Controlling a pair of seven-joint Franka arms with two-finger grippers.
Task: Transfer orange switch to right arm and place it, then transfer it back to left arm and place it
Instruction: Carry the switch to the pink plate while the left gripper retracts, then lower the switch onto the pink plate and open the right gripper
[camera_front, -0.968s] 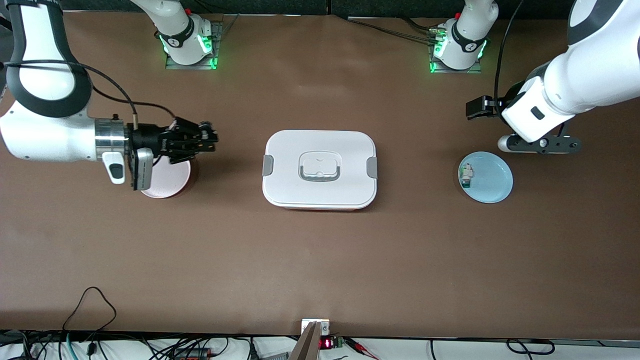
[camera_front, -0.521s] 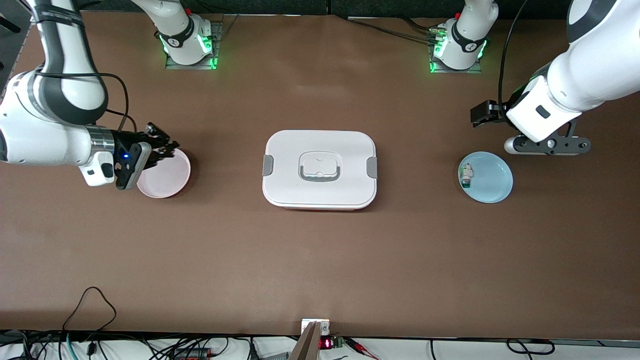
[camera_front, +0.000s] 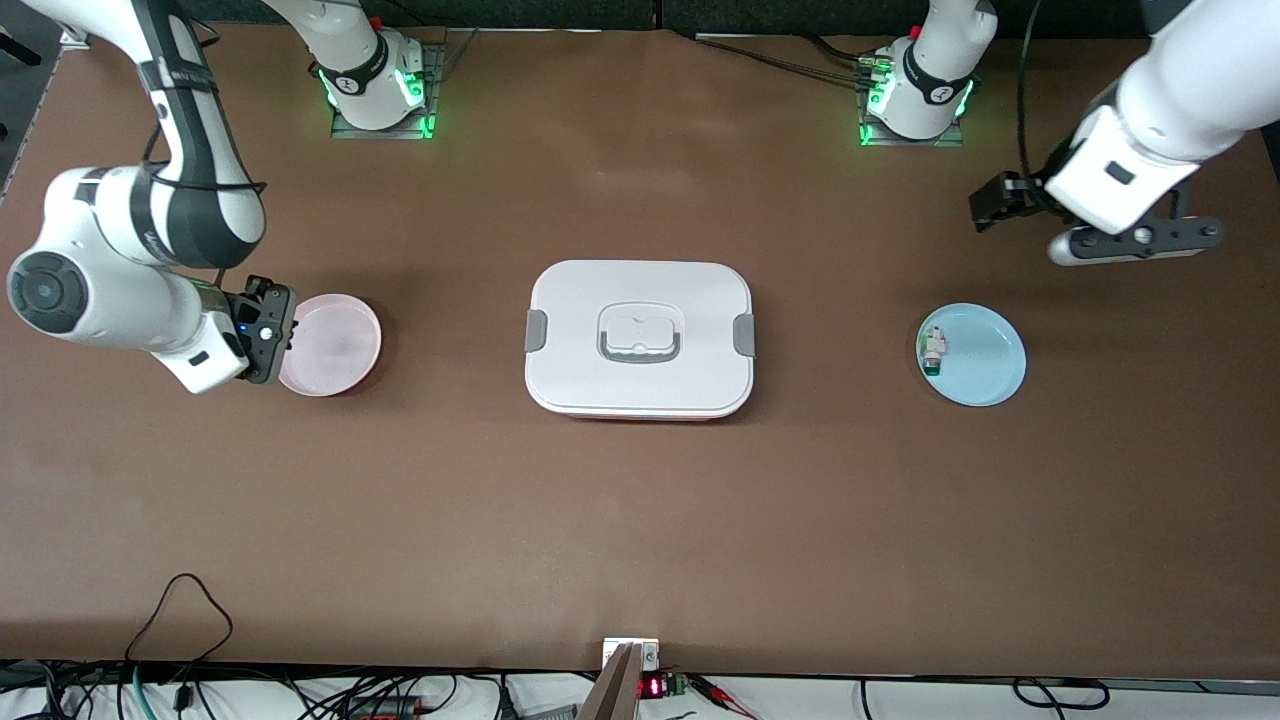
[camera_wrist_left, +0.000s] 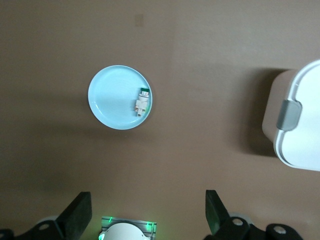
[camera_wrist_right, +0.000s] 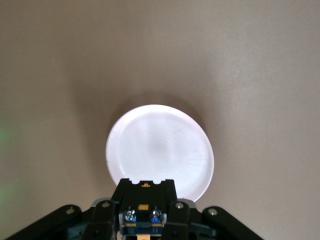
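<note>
Box at mid-worktop, lid on; pink plate toward right arm's end from box, blue plate toward left arm's end from box; white-and-green component on blue plate's box-side rim. Right end effector over pink plate edge away from box, clamped nearly closed on orange switch. Left end effector spread fully wide, holding nothing, over bare worktop beside blue plate.

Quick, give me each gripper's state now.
Left gripper: open, empty, up over the table.
Right gripper: shut on the orange switch, over the pink plate.
</note>
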